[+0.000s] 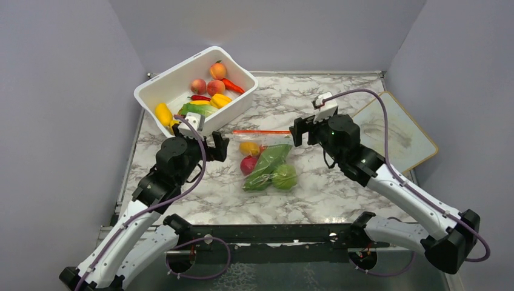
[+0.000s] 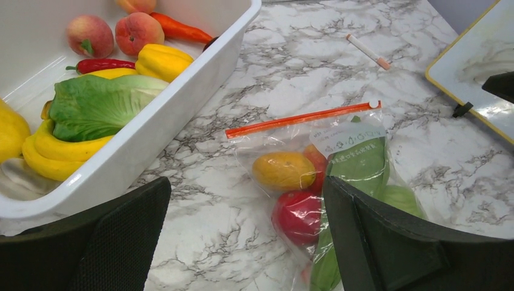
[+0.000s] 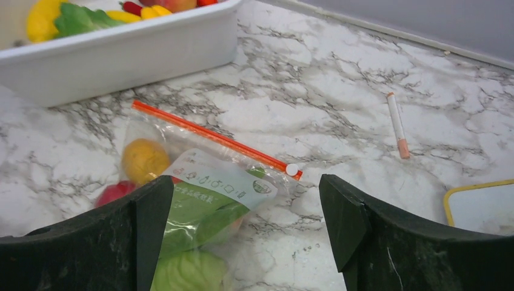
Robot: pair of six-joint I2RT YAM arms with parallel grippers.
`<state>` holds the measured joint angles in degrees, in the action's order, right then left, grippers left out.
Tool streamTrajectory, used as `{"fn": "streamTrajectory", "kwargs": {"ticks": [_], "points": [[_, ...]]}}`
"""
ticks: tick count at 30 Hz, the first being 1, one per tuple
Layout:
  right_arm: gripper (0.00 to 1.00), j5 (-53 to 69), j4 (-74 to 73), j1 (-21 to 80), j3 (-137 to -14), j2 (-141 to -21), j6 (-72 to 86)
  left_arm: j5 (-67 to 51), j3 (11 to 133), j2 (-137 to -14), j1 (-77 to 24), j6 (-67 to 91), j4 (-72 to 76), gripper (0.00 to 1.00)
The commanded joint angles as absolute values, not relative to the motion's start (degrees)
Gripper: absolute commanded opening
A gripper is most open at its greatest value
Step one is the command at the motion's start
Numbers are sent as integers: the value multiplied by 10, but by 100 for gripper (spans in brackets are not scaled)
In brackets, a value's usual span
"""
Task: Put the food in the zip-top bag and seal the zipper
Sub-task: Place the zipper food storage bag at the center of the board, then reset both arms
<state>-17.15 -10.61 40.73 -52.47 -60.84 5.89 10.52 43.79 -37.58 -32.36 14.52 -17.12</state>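
The zip-top bag (image 1: 267, 160) lies flat on the marble table between my two grippers. Inside it are a yellow-orange fruit (image 2: 283, 171), a red fruit (image 2: 298, 215), a long leafy bunch (image 2: 360, 163) and a round cabbage (image 3: 188, 273). The zipper (image 1: 262, 131) runs as one straight orange-red strip along the far edge, its white slider (image 3: 292, 170) at the right end. My left gripper (image 1: 219, 147) hangs open just left of the bag. My right gripper (image 1: 298, 132) stands open beside the zipper's right end, holding nothing.
A white tub (image 1: 182, 66) at the back left holds more toy food: peaches, peppers, lettuce, bananas. A small whiteboard (image 1: 400, 130) lies at the right. A white marker with an orange tip (image 3: 398, 124) rests on the table beyond the bag.
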Motion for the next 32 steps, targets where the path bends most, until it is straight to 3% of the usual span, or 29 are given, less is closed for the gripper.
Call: {"fn": "streamTrajectory", "kwargs": {"ticks": [1,12,32], "points": [[92,-118,-156,403,-547,-556,104,95,458,-353,-323,158,-142,99],[90,-28,-205,403,-534,-428,242,89,497,-329,-323,159,-124,99],[89,-36,-222,403,-518,-411,290,98,457,-318,-323,181,-126,99]]}}
